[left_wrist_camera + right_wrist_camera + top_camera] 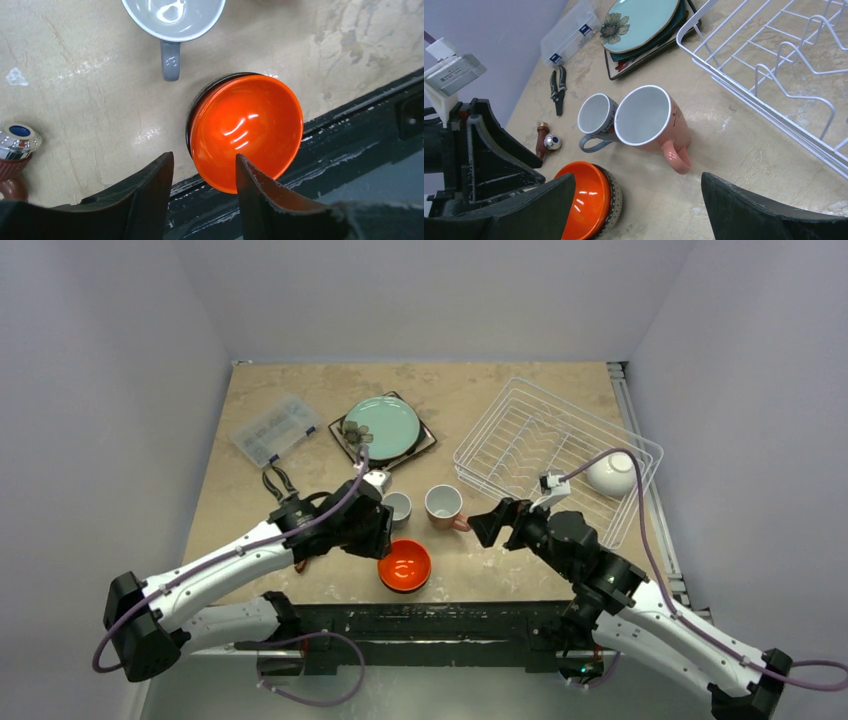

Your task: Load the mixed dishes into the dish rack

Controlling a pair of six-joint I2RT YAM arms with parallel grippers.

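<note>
The left claw (pixel 204 156) is hanging over the left rim of the orange bowl (pixel 250 120). Its jaws are standing apart with a clear gap, one finger outside the rim and one over the inside, and they are gripping nothing. The orange bowl is sitting nested in the dark brown bowl (pixel 613 197) near the front edge of the table (pixel 480 570). The right claw (pixel 638 176) is spread wide and empty, pointing at the pink mug (pixel 649 122). That mug is standing upright, close to the pale blue mug (pixel 594 117) beside it.

The dish rack (pixel 487 417) is lying at the far right of the table, with the white bowl (pixel 612 474) resting in its near right corner. The teal plate (pixel 644 20) is lying on the square plate (pixel 624 64), left of the rack. The clear box (pixel 272 428) and the pliers (pixel 277 483) are lying further left.
</note>
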